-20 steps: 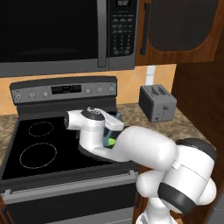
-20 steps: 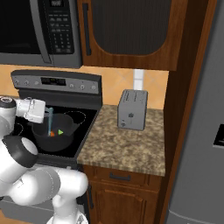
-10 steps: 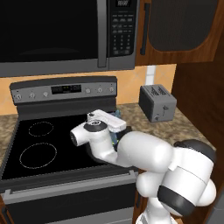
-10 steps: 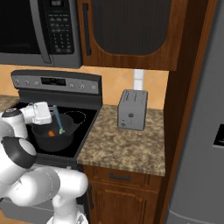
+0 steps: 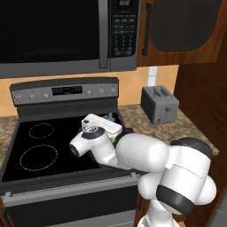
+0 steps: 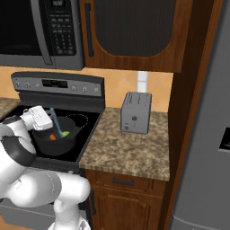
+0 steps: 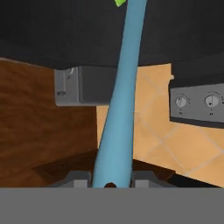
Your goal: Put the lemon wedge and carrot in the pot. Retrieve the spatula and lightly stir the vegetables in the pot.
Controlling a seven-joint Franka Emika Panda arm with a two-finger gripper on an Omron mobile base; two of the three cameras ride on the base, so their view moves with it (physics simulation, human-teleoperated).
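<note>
Jaws are closed on the handle of the spatula (image 7: 120,109), which is gripped between both fingertips (image 7: 78,178). The gripper (image 6: 48,117) is held tilted over the pot (image 6: 56,143), with the teal spatula angled down into it. The lemon wedge (image 6: 65,134) and carrot (image 6: 53,137) are seen inside the pot, just beside each other. The pot is seated on the stove (image 6: 85,121); the toaster (image 6: 136,112) is set well apart on the counter (image 6: 130,150).

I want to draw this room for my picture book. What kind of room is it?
It is a kitchen, a computer-drawn one. A black stove with knobs has a microwave above it, and a silver toaster stands on the speckled counter. The claw holds a blue spatula over a dark pot.
</note>
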